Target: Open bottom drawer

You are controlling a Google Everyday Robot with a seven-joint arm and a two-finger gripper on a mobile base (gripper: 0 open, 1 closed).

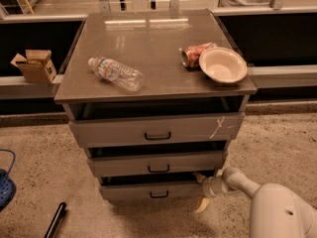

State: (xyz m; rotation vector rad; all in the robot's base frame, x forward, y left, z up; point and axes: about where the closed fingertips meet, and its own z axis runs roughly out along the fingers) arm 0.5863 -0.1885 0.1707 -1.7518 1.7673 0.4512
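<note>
Low, arm (243,182) extended, end effector (202,190) (fingers spread) beside bottom drawer (143,190).

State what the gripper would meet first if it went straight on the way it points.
The gripper, low at the right of the cabinet and pointing left, would likely meet the right end of the bottom drawer first; depth is unclear, so it may pass just in front.

dim amber light; gripper (202,191) fingers (201,204) by bottom drawer (143,191).
</note>
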